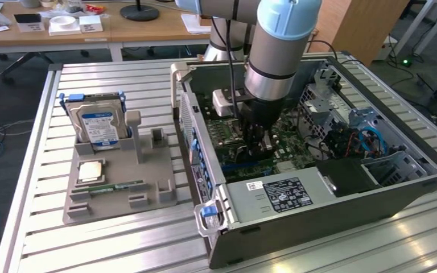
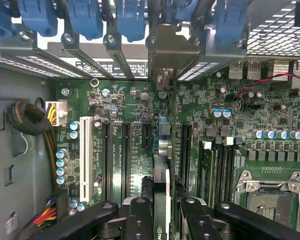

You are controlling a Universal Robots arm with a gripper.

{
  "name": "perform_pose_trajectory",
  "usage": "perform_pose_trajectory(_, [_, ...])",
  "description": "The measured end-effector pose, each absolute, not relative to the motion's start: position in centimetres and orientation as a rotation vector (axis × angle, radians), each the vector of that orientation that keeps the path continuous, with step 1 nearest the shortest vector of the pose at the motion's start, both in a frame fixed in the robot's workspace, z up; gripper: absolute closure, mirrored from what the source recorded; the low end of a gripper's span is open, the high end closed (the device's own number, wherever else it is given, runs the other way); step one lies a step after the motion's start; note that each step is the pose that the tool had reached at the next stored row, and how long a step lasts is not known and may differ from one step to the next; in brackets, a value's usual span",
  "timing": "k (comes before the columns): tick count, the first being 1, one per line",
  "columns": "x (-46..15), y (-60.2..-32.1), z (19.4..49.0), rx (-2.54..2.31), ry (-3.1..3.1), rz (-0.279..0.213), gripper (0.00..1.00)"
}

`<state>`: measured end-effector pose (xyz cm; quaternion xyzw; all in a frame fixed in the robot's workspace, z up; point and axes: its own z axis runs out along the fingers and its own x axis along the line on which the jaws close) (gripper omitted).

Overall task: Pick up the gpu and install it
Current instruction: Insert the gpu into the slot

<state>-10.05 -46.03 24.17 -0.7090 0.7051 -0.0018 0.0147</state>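
The gpu (image 2: 161,176) shows edge-on in the wrist view as a thin card. It runs from between my fingers to its silvery bracket (image 2: 165,50) at the case's rear slot openings. My gripper (image 2: 162,217) is shut on it, with one black finger (image 2: 140,212) on each side. The card stands upright over the green motherboard (image 2: 125,100), between the long black expansion slots (image 2: 126,155) and the memory slots. I cannot tell whether it touches the slot beneath. In the exterior view my gripper (image 1: 255,142) reaches down inside the open computer case (image 1: 321,213).
A grey holder (image 1: 116,196) at the exterior view's left carries a hard drive (image 1: 97,125), a processor chip (image 1: 89,170) and a green memory stick (image 1: 120,186). Inside the case are the power supply (image 1: 279,194), blue slot latches (image 2: 85,17), a sleeved cable bundle (image 2: 27,117) and the processor socket (image 2: 270,192).
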Motion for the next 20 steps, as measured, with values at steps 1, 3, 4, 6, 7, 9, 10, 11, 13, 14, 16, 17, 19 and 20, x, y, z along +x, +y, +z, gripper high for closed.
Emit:
perform_pose_trajectory(1, [-10.05,-46.03,24.16,-2.207,2.194,-0.006,0.74])
perform_pose_trajectory(3, [-10.05,-46.03,24.12,-2.206,2.194,-0.005,0.74])
perform_pose_trajectory(4, [-10.05,-46.03,24.11,-2.207,2.194,-0.005,0.74])
perform_pose_trajectory(6, [-10.05,-46.03,24.10,-2.206,2.195,-0.006,0.74])
perform_pose_trajectory(7, [-10.05,-46.03,24.09,-2.204,2.197,-0.006,0.74])
perform_pose_trajectory(9, [-10.05,-46.03,24.07,-2.200,2.201,-0.006,0.74])
perform_pose_trajectory(10, [-10.05,-46.03,24.06,-2.198,2.203,-0.006,0.74])
perform_pose_trajectory(11, [-10.05,-46.02,24.03,-2.196,2.205,-0.006,0.74])
perform_pose_trajectory(13, [-10.05,-46.03,24.02,-2.190,2.211,-0.006,0.74])
perform_pose_trajectory(14, [-10.05,-46.03,24.02,-2.188,2.213,-0.006,0.74])
perform_pose_trajectory(16, [-10.06,-46.03,24.01,-2.187,2.214,-0.006,0.74])
perform_pose_trajectory(17, [-10.07,-46.02,23.99,-2.187,2.213,-0.006,0.74])
perform_pose_trajectory(19, [-10.14,-46.02,23.93,-2.187,2.213,-0.006,0.74])
perform_pose_trajectory(20, [-10.17,-46.02,23.92,-2.187,2.213,-0.006,0.74])
